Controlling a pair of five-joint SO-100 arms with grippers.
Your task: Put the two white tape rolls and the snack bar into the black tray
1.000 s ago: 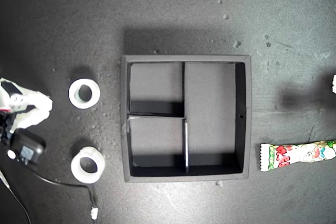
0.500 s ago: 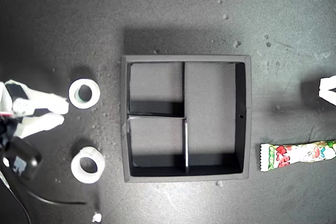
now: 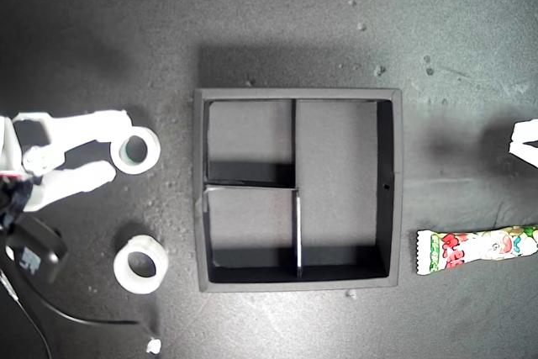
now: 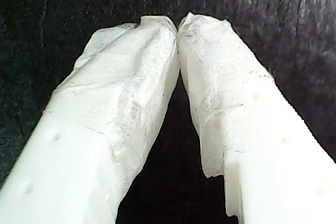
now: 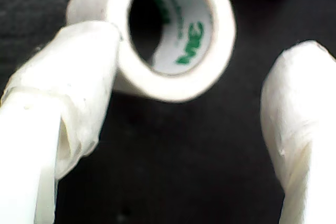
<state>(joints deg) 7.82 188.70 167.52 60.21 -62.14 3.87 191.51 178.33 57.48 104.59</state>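
Since a second ago, your second gripper (image 3: 108, 147) has advanced, fingers spread wide, empty, around the small white tape ring (image 3: 135, 150) near the table's edge at the exterior view's left; your first gripper (image 4: 178, 24) is closed, empty.

On the inner cardboard core of the small white ring-shaped tape roll (image 5: 173, 30) that sits just ahead of my second end effector (image 5: 194, 108), close against one of its white padded fingers (image 5: 79, 77), green print reads "3M". Fainter green lettering further round the core is too blurred to read. The long narrow snack bar in its white wrapper with green ends (image 3: 477, 249) carries red lettering, too small to make out.
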